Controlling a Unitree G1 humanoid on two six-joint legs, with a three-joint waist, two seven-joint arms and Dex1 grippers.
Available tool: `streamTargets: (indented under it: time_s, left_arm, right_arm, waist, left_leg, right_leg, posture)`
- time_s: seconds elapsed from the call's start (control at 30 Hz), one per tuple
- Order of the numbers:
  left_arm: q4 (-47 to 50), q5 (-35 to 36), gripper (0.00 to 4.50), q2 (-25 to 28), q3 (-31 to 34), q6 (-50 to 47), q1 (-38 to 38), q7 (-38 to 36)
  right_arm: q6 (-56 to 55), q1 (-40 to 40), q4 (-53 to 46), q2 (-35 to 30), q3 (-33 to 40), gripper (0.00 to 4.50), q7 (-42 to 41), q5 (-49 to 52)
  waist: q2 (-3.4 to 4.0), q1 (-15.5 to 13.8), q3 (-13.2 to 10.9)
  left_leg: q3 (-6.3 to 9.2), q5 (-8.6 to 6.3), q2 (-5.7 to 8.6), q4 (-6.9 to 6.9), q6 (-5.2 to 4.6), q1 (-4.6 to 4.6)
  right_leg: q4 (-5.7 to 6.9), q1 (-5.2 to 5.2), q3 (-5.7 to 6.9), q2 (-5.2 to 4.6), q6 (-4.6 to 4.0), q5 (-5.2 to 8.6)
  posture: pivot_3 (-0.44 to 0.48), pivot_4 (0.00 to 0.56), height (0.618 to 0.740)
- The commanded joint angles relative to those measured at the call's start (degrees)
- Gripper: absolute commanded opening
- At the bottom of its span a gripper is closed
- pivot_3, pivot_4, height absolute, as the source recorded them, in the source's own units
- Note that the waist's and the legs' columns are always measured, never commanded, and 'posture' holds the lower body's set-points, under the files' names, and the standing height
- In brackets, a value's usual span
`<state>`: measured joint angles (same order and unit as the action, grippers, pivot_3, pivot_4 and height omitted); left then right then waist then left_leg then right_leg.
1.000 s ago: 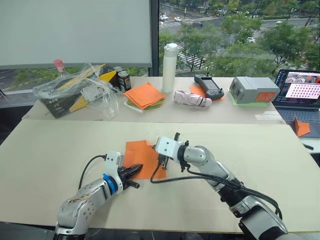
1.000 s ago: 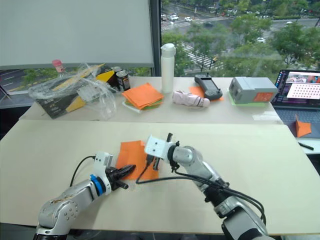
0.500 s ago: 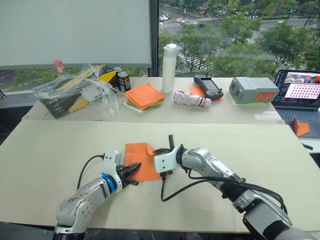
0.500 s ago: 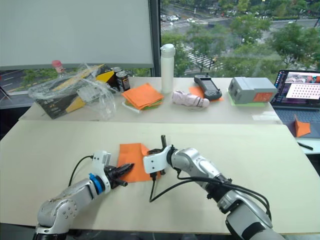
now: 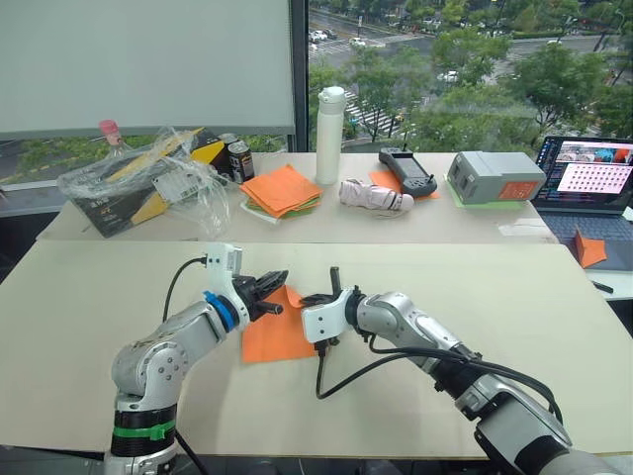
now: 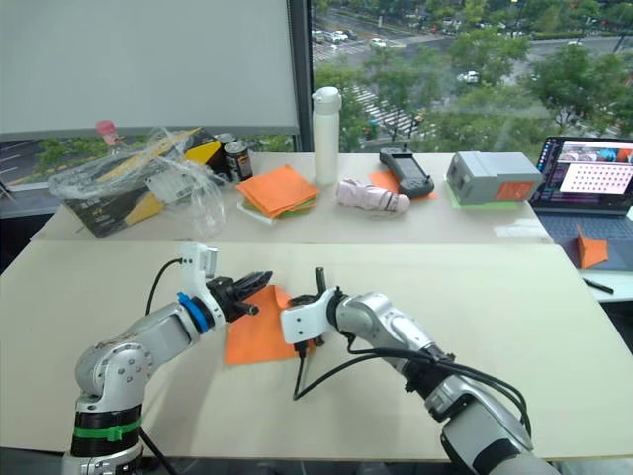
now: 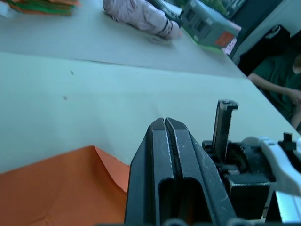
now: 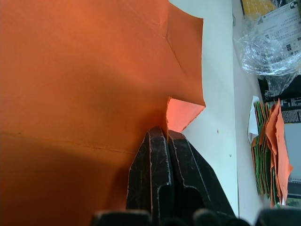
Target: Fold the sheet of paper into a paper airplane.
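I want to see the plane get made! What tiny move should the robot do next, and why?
Probably slide the shut left gripper down along the folded corner to press its crease. The sheet of paper has one far corner turned over but looking loose, the right gripper, jaws shut, rests on the sheet beside that flap, and the left hovers well above it.

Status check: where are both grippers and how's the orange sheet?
Left gripper shut, over sheet's far corner. Right gripper shut, tips pressed on the sheet of paper. Sheet flat, one corner turned up. No obstruction.
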<state>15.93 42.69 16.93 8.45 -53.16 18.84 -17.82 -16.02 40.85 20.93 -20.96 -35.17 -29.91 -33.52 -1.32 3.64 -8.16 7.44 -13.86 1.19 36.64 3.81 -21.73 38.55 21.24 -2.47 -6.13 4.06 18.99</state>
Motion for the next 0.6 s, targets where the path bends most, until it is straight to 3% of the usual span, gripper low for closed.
streamTargets:
  time_s: [0.03, 0.37, 0.6]
  left_arm:
    - [-2.78, -2.8, 0.0, 0.71, -2.77, 2.52, 1.54, -2.45]
    - [-17.56, -11.77, 0.0, 1.71, -6.14, 10.58, 7.97, -7.33]
    - [-20.68, -14.8, 0.0, 1.11, -7.88, 12.59, 8.47, -9.8]
  right_arm:
    - [-0.41, -0.13, 0.43, 0.37, 0.34, 0.04, -0.13, -0.66]
    - [0.35, -0.91, -0.9, 0.24, 0.79, 0.04, -0.46, -0.63]
    - [0.96, -1.5, -1.66, 0.13, 1.34, 0.04, -1.27, -0.51]
  waist:
    - [0.0, 0.0, 0.0]
    - [0.0, 0.15, 0.0]
    - [0.0, 0.18, 0.0]
  left_leg:
    - [0.0, 0.0, 0.0, 0.0, 0.0, 0.0]
    - [0.01, 0.02, 0.01, 0.0, 0.03, -0.01]
    - [0.01, 0.02, 0.01, 0.01, 0.03, -0.03]
  right_leg:
    - [0.0, 0.0, 0.0, 0.0, 0.0, 0.0]
    - [-0.01, 0.0, 0.03, 0.0, 0.0, 0.0]
    - [-0.01, 0.0, 0.03, 0.0, 0.0, 0.0]
  posture:
    - [0.0, 0.15, 0.74]
    - [0.0, 0.15, 0.74]
    - [0.0, 0.15, 0.74]
